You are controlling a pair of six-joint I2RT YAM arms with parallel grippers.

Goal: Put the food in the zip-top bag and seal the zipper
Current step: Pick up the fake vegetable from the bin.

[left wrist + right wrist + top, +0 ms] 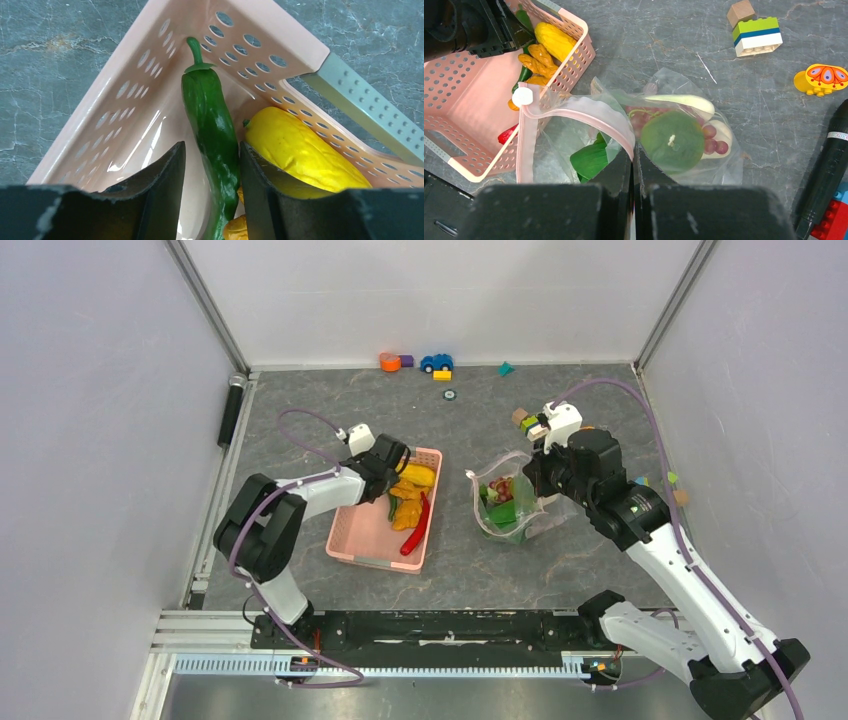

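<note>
Pink slotted plastic basket (352,532) holding long green pepper (212,125), yellow fruit (300,150), red chili (418,525), left tool (211,148) apart astride the pepper, clear zip-top plastic bag (551,137) alongside holding round green mango (672,142), white-stalked bok choy (684,101), right tool (634,156) clamped on pinkish zipper strip (589,107).

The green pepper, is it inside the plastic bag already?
No, the green pepper lies in the pink basket, right beside a yellow piece of food.

You cannot see the lower end of the green pepper (210,120): it runs off the bottom edge between the fingers of the left gripper (212,148). The right gripper (633,155) covers the right rim of the bag (549,140).
</note>
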